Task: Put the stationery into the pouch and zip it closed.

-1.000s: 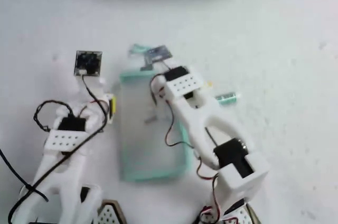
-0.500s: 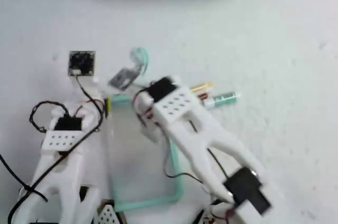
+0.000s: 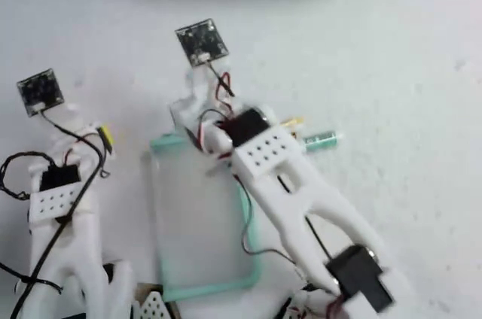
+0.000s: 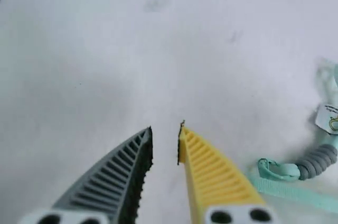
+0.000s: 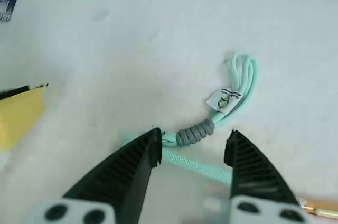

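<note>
Pouch [image 3: 192, 214] is lying flat between the arms, stationery [image 3: 319, 138] beside it, outside. Right gripper [image 5: 194, 138], open, is straddling the zip cord [image 5: 196, 133], likely to grasp it; left gripper [image 4: 165, 140], slightly apart, is hovering clear.

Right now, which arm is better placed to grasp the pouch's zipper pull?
Right, I think. The right hand is open, with the zipper pull between its fingers. The left hand is over bare table, beside the pouch.
</note>
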`<state>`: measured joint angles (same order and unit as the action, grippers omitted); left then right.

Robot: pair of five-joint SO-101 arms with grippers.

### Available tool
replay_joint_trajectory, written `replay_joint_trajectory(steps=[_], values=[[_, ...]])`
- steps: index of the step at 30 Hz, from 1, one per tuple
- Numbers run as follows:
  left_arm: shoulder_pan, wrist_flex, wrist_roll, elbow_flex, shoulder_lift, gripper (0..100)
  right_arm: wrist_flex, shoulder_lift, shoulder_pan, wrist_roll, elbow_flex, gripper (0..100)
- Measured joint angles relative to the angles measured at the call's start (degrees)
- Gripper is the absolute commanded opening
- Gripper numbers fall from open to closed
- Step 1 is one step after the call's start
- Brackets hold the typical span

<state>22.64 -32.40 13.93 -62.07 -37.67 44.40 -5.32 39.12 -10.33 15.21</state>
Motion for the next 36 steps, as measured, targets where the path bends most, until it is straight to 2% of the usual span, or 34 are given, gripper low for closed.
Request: replay_joint_trajectory(steps=[4, 12, 23, 25, 28, 31, 36], values=[[1.14, 0.0, 1.93, 0.0, 0.0, 12, -2.02, 10.64, 0.0, -4.48, -4.4, 19.4], [0.62, 0.0, 2.11, 0.0, 0.0, 12, -0.09, 34.55, -2.64, -13.01, -22.24, 19.4], [-0.26, 0.0, 2.11, 0.0, 0.0, 12, 18.02, 53.71, -3.43, -13.54, -49.49, 19.0], [-0.26, 0.0, 2.11, 0.0, 0.0, 12, 20.4, 55.82, -3.43, -13.54, -53.19, 15.1], [-0.53, 0.0, 2.11, 0.0, 0.0, 12, 24.35, 58.29, -3.52, -13.45, -57.93, 0.2], [-0.53, 0.0, 2.11, 0.0, 0.0, 12, 27.87, 60.4, -3.96, -13.45, -62.42, 5.3], [-0.53, 0.0, 2.11, 0.0, 0.0, 12, 33.58, 61.19, -3.87, -13.54, -69.19, 1.7]])
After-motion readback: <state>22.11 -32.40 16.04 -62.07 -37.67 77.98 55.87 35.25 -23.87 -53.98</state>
